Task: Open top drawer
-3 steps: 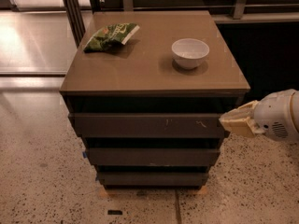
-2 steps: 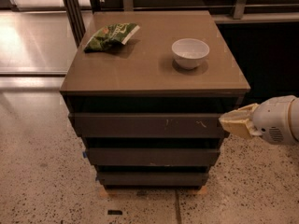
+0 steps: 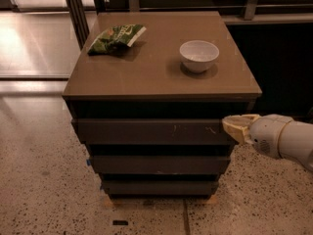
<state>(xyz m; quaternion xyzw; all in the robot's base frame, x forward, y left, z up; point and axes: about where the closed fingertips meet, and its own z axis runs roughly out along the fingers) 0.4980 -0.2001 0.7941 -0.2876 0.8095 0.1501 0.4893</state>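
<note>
The white arm (image 3: pixel 286 142) reaches level from the right edge, its gripper (image 3: pixel 238 127) seemingly touching the right end of the top drawer (image 3: pixel 151 131); spread unreadable. The drawer front sits mid-frame, long axis left-right, facing the camera.

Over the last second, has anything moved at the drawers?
The gripper has crept slightly left at the right end of the top drawer; I can't see a hold on it. That drawer, the bowl and the snack bag are where they were.
</note>
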